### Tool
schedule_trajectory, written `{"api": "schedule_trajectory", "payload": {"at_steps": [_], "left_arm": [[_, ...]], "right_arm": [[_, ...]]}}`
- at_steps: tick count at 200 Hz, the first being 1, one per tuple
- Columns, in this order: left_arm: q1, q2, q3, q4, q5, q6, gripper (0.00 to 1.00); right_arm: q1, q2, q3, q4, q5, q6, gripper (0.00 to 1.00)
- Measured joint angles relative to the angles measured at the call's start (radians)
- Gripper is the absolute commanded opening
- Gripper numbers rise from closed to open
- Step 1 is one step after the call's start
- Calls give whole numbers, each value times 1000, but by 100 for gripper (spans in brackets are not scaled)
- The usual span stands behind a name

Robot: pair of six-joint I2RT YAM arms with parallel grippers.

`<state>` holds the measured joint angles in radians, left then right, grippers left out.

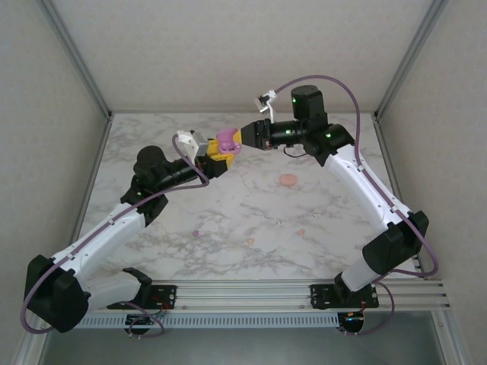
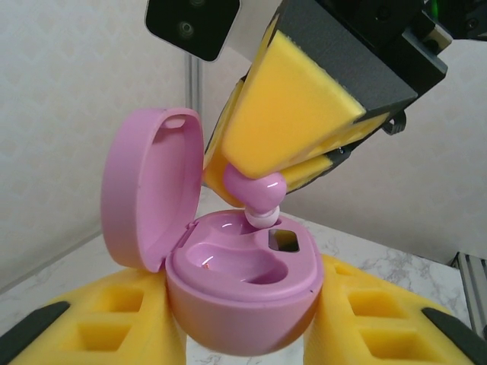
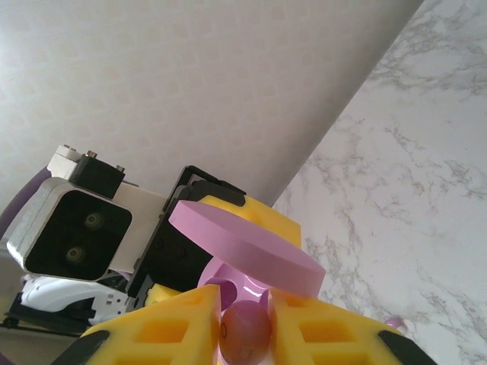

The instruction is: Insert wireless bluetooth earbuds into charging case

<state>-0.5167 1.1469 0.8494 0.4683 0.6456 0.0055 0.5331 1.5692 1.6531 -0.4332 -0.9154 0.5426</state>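
Far centre of the table (image 1: 243,201): both arms meet above the marble top.

My left gripper (image 1: 216,158) is clamped on the purple charging case (image 2: 243,293). Its yellow foam fingers (image 2: 114,323) press against the case body on either side. The case is held off the table, with its lid (image 2: 148,198) swung open and standing up on the left in the left wrist view.

My right gripper (image 3: 245,323) pinches a purple earbud (image 2: 257,190) between its yellow pads (image 2: 297,114). The bud hangs tip-down, whitish tip at the rim of the far socket (image 2: 284,240), beside a dark square panel. I cannot tell whether the tip is touching or just above. The near socket (image 2: 228,258) is bare and glossy.

In the way:
- The right pads are broad. They overhang the far half of the case and sit close to the inner face of the lid.
- From the right wrist, the lid runs edge-on just above the bud and hides part of the case.
- The left wrist camera housing (image 3: 76,232) sits just behind the lid on the left.

Loose on the table, all nearer than the grippers and well apart from one another:
- a round pink-orange piece (image 1: 287,180), right of centre and larger than the buds
- a small purple bud (image 1: 197,233), left of centre
- a pink-orange bud (image 1: 300,232), to the right
- a pale bud (image 1: 250,241), between those two and slightly nearer
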Motion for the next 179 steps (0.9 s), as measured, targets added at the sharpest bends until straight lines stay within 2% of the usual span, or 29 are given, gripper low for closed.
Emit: {"api": "schedule_trajectory", "payload": {"at_steps": [59,179], "left_arm": [[0,12,0,10,0,-36,29],[0,13,0,23,1,-35,30]], "right_arm": [[3,0,3,-27,34,-39,27],[5,0,49,-105,89,-60,40]]}}
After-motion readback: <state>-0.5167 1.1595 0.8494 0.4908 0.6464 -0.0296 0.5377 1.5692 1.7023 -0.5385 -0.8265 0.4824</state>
